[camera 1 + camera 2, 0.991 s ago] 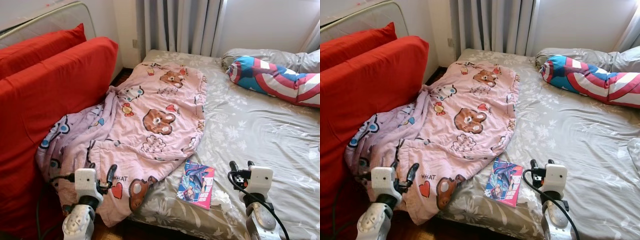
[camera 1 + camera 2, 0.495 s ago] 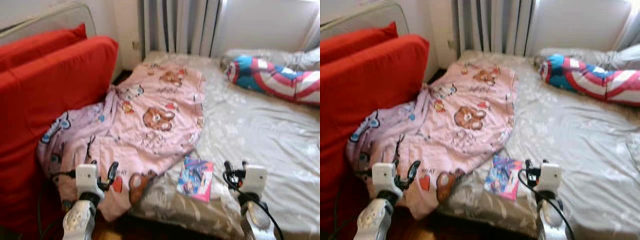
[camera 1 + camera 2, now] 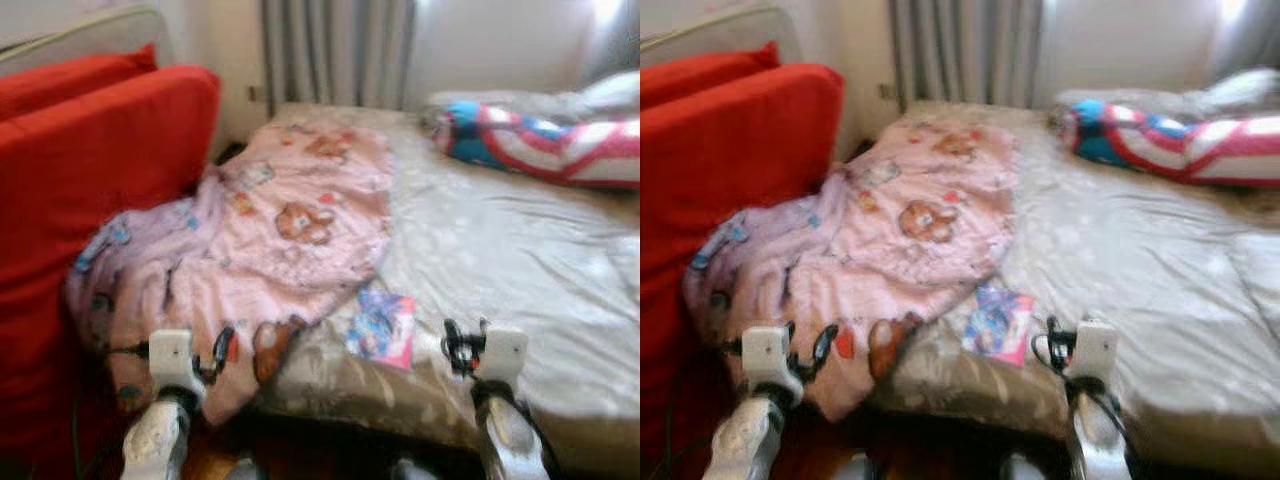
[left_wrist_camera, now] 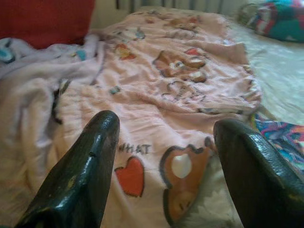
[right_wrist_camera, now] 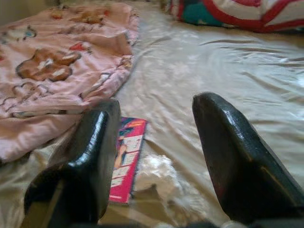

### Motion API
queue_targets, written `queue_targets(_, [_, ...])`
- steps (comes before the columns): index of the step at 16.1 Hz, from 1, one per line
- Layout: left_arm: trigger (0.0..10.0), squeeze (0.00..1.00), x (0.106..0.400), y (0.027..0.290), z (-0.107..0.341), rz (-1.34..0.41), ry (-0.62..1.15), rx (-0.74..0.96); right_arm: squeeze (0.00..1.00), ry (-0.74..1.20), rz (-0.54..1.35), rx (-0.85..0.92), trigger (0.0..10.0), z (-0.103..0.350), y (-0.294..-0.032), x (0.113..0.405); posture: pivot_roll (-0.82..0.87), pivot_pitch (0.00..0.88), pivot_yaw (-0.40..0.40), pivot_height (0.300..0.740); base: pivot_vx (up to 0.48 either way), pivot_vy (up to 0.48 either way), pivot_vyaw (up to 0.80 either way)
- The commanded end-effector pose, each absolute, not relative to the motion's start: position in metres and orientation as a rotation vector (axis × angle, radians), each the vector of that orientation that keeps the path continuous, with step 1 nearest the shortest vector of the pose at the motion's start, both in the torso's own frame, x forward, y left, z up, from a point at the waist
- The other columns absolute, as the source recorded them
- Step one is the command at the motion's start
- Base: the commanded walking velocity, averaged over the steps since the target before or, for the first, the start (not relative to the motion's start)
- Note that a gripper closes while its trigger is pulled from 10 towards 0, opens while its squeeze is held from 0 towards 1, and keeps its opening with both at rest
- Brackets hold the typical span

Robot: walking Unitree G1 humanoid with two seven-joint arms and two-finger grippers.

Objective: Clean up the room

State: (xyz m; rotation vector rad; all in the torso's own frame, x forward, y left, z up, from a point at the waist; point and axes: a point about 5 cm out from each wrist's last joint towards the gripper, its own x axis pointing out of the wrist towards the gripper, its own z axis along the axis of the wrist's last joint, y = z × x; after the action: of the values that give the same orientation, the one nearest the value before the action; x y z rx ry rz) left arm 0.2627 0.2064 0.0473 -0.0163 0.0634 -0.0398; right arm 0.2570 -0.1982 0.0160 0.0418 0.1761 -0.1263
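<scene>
Furthest left stand the red cushions (image 3: 90,170), upright beside the bed (image 3: 520,270). A pink cartoon blanket (image 3: 290,230) lies rumpled across the bed's left half, its lower corner spilling over the edge toward the floor. The left claw (image 3: 222,352) hangs in front of that drooping corner, fingers spread and holding nothing; its wrist view looks straight along the blanket's print.

Next along, a colourful book (image 3: 381,327) lies flat on the grey sheet at the bed's near edge, just beside the blanket's hem. In the right wrist view a small white crumpled thing (image 5: 154,173) sits right next to the book; what it is cannot be told. The right claw (image 3: 462,345) hovers just right of the book, fingers also spread and empty. At the far right, near the head of the bed, rests a long red, white and blue bolster (image 3: 540,140).

The head views are blurred, so the robot appears to be on the move and the step in hand looks like backing away from the bed. The robot should come to a stand before reaching, so that the claws can be aimed. The book is thin and flat, so the right claw would likely fare best coming at the edge nearest it rather than pressing down from above. The blanket will bunch; a grip on the hanging corner seems easiest.
</scene>
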Motion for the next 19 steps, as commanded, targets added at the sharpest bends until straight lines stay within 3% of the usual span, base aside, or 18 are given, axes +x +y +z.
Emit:
queue_targets(1, [10.0,0.00,0.261,0.209,0.048,-0.033,0.067,-0.016,0.00,0.141,-0.117,0.044,10.0,0.027,-0.195,0.267,-0.01,0.003,0.001,0.655,0.000,0.000,0.00])
queue_targets(10, [10.0,0.00,0.262,0.199,0.049,-0.082,0.084,-0.036,0.00,0.143,-0.125,0.042,10.0,0.027,-0.191,0.269,-0.02,0.023,0.012,0.655,0.000,0.000,0.00])
queue_targets(16, [10.0,0.00,0.262,0.202,0.051,-0.085,0.089,-0.033,0.00,0.154,-0.140,0.054,10.0,0.026,-0.191,0.269,-0.02,0.029,0.013,0.655,0.313,0.000,0.00])
queue_targets(19, [10.0,0.00,0.261,0.199,0.050,-0.090,0.091,-0.035,0.00,0.152,-0.136,0.061,10.0,0.027,-0.190,0.269,-0.02,0.029,0.010,0.655,0.334,0.000,-0.67])
